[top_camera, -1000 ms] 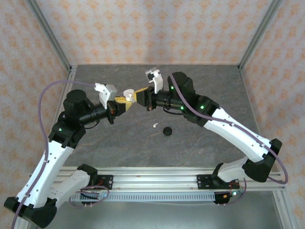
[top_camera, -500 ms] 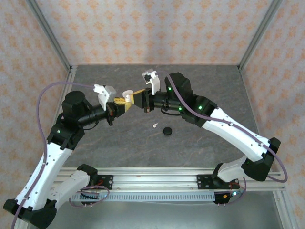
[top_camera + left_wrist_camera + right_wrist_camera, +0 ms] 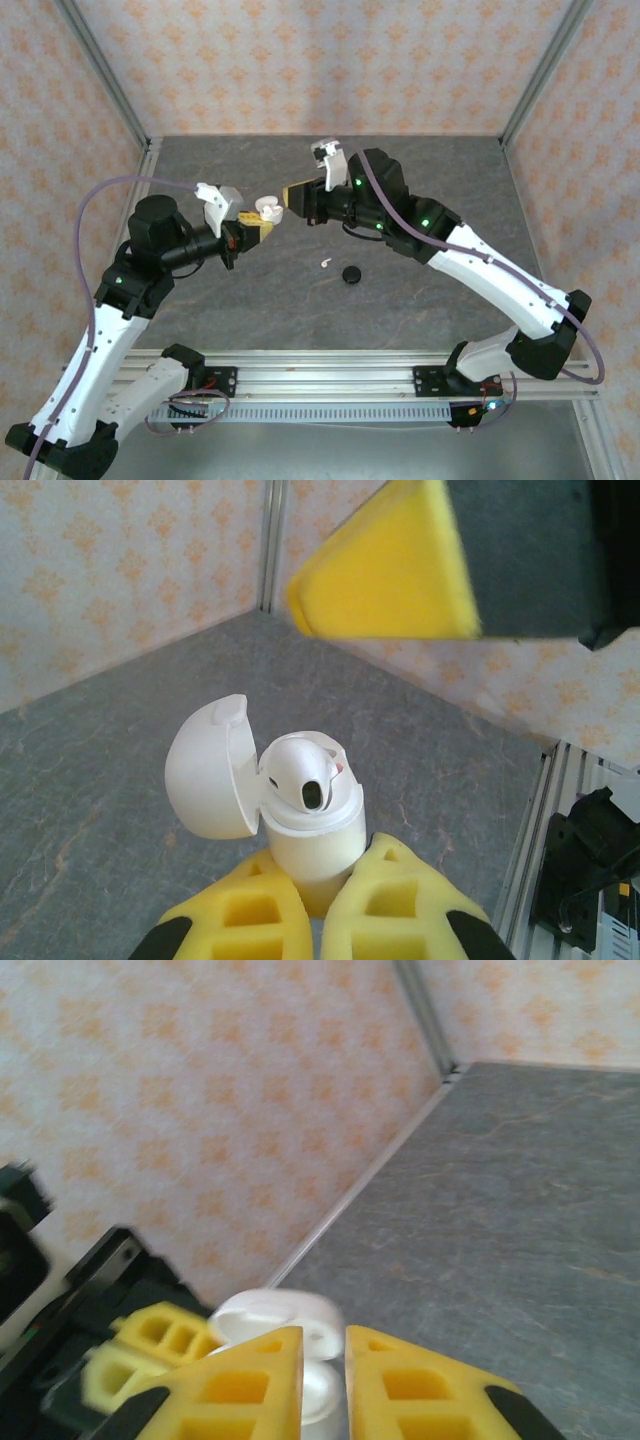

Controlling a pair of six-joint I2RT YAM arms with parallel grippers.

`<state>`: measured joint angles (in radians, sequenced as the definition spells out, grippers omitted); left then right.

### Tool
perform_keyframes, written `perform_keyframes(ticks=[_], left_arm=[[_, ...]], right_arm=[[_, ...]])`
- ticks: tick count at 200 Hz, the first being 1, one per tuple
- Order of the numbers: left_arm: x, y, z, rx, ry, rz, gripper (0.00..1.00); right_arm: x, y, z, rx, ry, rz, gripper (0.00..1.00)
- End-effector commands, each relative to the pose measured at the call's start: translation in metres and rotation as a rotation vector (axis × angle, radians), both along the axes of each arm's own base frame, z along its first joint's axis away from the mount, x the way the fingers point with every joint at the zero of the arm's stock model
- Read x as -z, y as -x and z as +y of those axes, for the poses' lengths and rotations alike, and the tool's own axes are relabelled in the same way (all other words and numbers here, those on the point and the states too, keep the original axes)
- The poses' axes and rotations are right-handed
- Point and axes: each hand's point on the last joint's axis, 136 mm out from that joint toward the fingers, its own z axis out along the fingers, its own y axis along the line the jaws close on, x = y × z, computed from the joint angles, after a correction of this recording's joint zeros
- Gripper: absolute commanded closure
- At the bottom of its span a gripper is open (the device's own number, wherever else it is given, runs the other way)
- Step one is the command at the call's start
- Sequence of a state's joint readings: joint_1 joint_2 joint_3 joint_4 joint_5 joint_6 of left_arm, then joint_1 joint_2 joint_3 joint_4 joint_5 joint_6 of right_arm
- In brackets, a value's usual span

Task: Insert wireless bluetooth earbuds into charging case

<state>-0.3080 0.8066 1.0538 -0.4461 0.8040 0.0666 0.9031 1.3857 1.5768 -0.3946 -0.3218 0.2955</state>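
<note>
My left gripper (image 3: 260, 223) is shut on a white charging case (image 3: 268, 208), held above the table with its lid open. In the left wrist view the case (image 3: 312, 842) stands between the yellow fingers (image 3: 240, 915), and one white earbud (image 3: 300, 770) sits in it beside the round lid (image 3: 205, 770). My right gripper (image 3: 291, 192) hovers just right of the case, apart from it. Its jaws (image 3: 324, 1345) stand a narrow gap apart with nothing between them, and the case lid (image 3: 270, 1315) shows behind. Another white earbud (image 3: 326, 262) lies on the table.
A small round black object (image 3: 351, 274) lies on the grey table (image 3: 430, 180) next to the loose earbud. Patterned walls and metal posts enclose the back and sides. A metal rail (image 3: 320, 380) runs along the near edge.
The right gripper has drawn back from the case to the right, and its jaws have parted slightly. The left gripper still holds the case and has shifted a little.
</note>
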Motion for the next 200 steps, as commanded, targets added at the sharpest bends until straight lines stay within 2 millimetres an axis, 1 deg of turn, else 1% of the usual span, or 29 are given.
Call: perform_keyframes(ticks=[1, 9, 25, 38, 43, 60, 88, 112, 129, 143, 161, 171, 180, 200], left_arm=[[-0.002, 0.008, 0.0, 0.01, 0.001, -0.015, 1.0], [-0.001, 0.007, 0.0, 0.009, 0.0, -0.013, 1.0], [0.004, 0.005, -0.001, 0.011, -0.005, -0.011, 1.0], [0.008, 0.002, -0.002, 0.014, -0.005, -0.007, 1.0], [0.01, 0.001, -0.003, 0.017, -0.005, -0.005, 1.0], [0.015, -0.003, -0.004, 0.016, -0.006, -0.001, 1.0], [0.021, -0.008, -0.005, 0.02, -0.033, -0.01, 1.0], [0.019, -0.009, -0.004, 0.029, -0.075, -0.04, 1.0], [0.016, -0.007, -0.004, 0.04, -0.099, -0.06, 1.0], [0.018, -0.006, -0.002, 0.037, -0.117, -0.057, 1.0], [0.023, -0.002, 0.0, 0.03, -0.126, -0.048, 1.0], [0.027, -0.001, 0.002, 0.025, -0.129, -0.044, 1.0], [0.031, -0.001, 0.003, 0.016, -0.134, -0.038, 1.0], [0.037, 0.0, 0.007, -0.004, -0.144, -0.035, 1.0]], right_arm=[[-0.017, -0.027, -0.04, 0.211, -0.029, 0.019, 0.81], [-0.013, -0.038, -0.052, 0.275, -0.034, 0.049, 0.81], [0.007, -0.057, -0.072, 0.385, -0.016, 0.125, 0.8], [0.031, -0.065, -0.083, 0.434, 0.037, 0.188, 0.79], [0.043, -0.067, -0.086, 0.448, 0.069, 0.216, 0.78], [0.079, -0.071, -0.091, 0.476, 0.159, 0.302, 0.75], [0.139, -0.072, -0.082, 0.458, 0.272, 0.441, 0.74], [0.183, -0.067, -0.064, 0.353, 0.356, 0.52, 0.74], [0.215, -0.067, -0.059, 0.309, 0.441, 0.552, 0.74], [0.242, -0.067, -0.052, 0.268, 0.497, 0.592, 0.74], [0.268, -0.068, -0.036, 0.181, 0.551, 0.646, 0.74], [0.281, -0.068, -0.032, 0.152, 0.602, 0.68, 0.73], [0.295, -0.067, -0.033, 0.136, 0.662, 0.723, 0.72], [0.314, -0.061, -0.04, 0.123, 0.78, 0.771, 0.69]])
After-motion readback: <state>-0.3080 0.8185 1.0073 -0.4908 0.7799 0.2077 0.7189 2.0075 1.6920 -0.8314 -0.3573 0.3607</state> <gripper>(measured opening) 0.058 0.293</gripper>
